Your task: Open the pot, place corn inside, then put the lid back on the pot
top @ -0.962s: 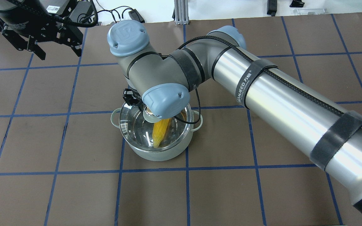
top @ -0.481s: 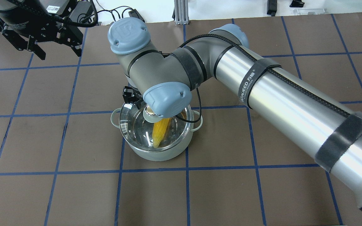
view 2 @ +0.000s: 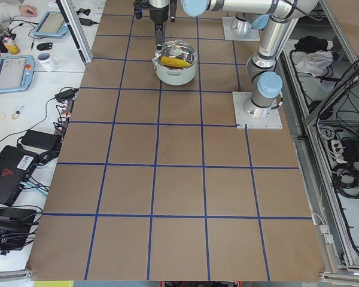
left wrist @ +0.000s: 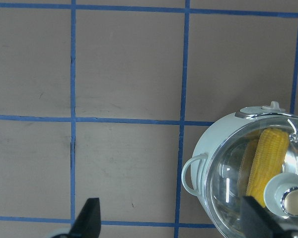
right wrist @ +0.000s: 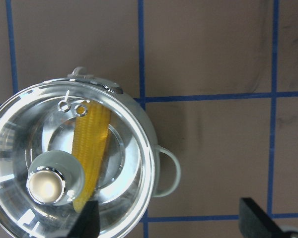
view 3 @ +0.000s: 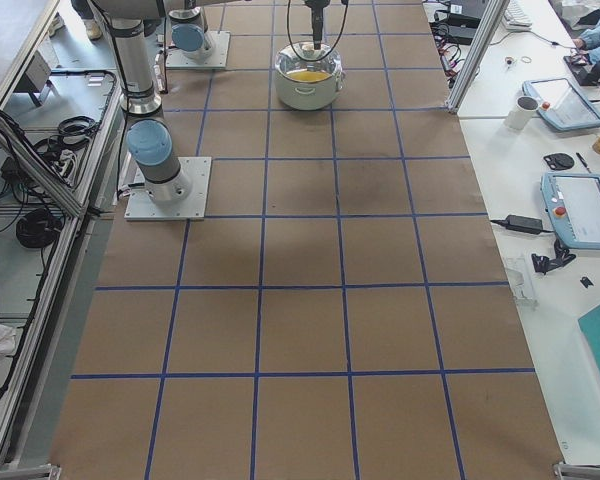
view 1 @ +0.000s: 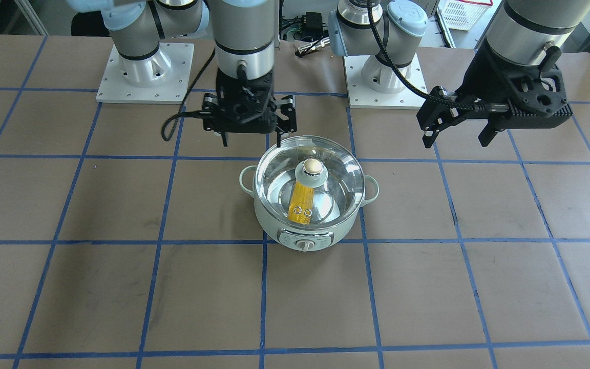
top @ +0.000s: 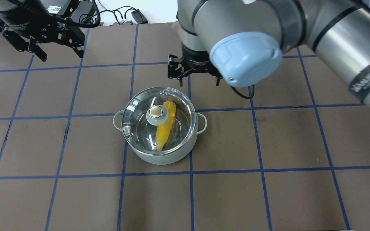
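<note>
- Overhead: the right gripper (top: 198, 81) was low over the lid (top: 140, 125) half a second ago, at its knob (top: 155, 111). It has now lifted off and drawn back to the far right of the pot (top: 162, 158). Jaws are spread with nothing between them.
- The lid has not moved with it and sits flat on the pot's rim. My reading is that the release is done and the last step is finished, with only the retreat left.
- Also overhead: the corn (top: 165, 128) lies inside the pot under the glass, with its tapered tip toward the near side. The left gripper (top: 61, 54) hangs at the far left corner as before, jaws apart and empty.
- Front-facing: the lid is centred on the pot with no gap seen at the rim. One cob lies slantwise on the steel floor, and nothing else shows inside. The control knob (view 1: 304, 245) faces this camera.
- Side views: the pot is small and far off, with yellow showing through the lid. The grippers are too small to judge here.
- Left wrist: the pot is at the lower right, lid on, with bare table (top: 268, 144) and the pot's left side in view between the spread jaws.
- Right wrist: the pot is at the lower left, mostly outside the wide-set jaws. The corn runs from beside the vent holes to under the knob.
</note>
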### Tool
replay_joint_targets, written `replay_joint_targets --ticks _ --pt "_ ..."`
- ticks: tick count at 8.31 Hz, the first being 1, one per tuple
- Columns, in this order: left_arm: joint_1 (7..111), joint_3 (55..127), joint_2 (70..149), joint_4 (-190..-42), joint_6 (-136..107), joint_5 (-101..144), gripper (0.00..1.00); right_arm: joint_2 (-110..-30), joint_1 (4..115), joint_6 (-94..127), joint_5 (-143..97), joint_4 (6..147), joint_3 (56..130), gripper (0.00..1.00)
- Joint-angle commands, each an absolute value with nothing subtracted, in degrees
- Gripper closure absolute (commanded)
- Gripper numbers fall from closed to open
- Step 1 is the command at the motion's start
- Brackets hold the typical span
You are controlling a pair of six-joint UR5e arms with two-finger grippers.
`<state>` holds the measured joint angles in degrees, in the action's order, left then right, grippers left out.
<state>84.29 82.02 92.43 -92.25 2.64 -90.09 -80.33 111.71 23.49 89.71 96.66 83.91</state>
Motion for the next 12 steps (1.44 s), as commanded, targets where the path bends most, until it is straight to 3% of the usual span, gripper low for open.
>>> replay_joint_targets --ticks 1,3,12 --pt "84.3 81.9 92.5 -92.2 2.6 -90.2 0.0 -87.6 99.1 13.2 89.9 89.4 84.1 0.0" --pt "84.3 82.0 92.5 -92.2 2.6 -90.2 0.0 -89.7 92.7 7.1 89.4 86.7 84.5 0.0" --pt "84.3 81.9 93.1 -91.7 2.6 -90.3 0.0 -91.8 92.7 6.7 89.1 86.7 87.5 0.0"
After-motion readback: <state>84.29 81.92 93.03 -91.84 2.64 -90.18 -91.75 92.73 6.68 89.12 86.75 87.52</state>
